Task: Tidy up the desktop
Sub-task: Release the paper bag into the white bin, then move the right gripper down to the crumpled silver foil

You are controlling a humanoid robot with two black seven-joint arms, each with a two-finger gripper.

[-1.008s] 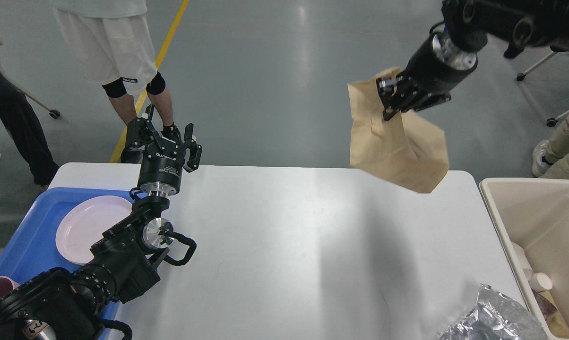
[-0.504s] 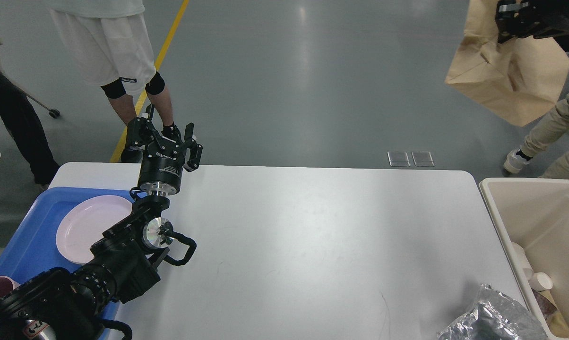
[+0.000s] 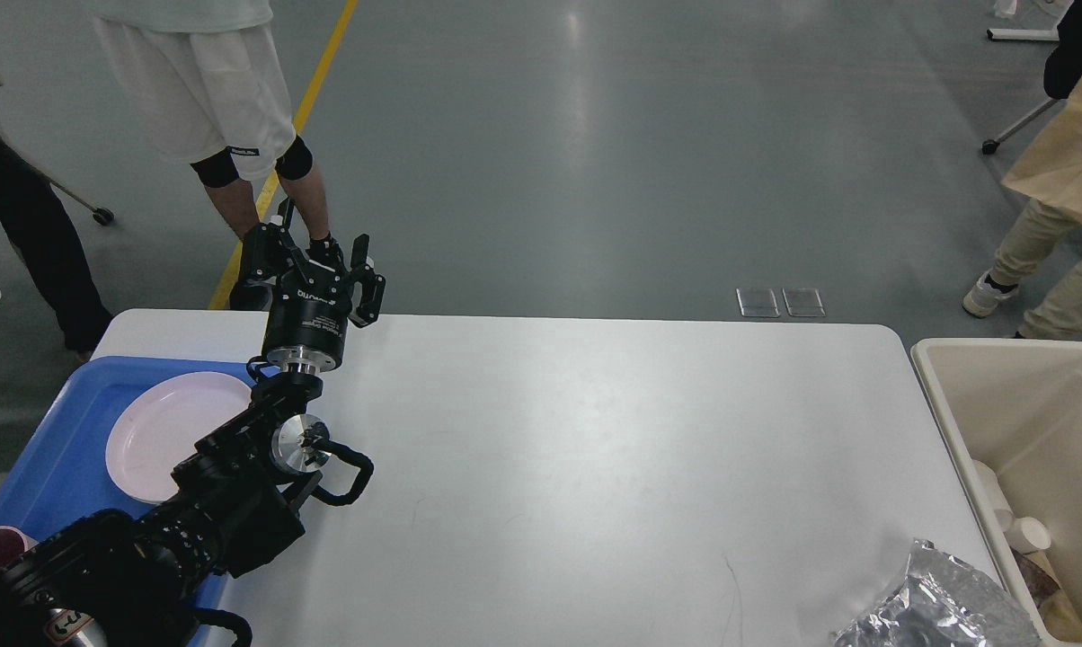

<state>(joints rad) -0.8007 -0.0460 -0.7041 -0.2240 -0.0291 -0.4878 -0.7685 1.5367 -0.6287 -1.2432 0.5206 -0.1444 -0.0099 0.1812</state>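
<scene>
Worktop (image 3: 541, 467) nearly bare, stretching wide across our view, long axis left to right.

Our beige bin (image 3: 1026, 422) stands at its right end and the blue tray (image 3: 47, 458) with a pale plate (image 3: 168, 431) at its left. Crumpled foil (image 3: 936, 602) lies at the near right corner, just beside the bin and well apart from our left end effector (image 3: 312, 270), which hangs with fingers apart over the far left edge. We judge the right arm nearer, though its end effector is out of sight.

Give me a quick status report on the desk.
Left gripper open, empty. Right gripper out of view. Desktop bare except blue tray at left end and foil bag at near right corner.
</scene>
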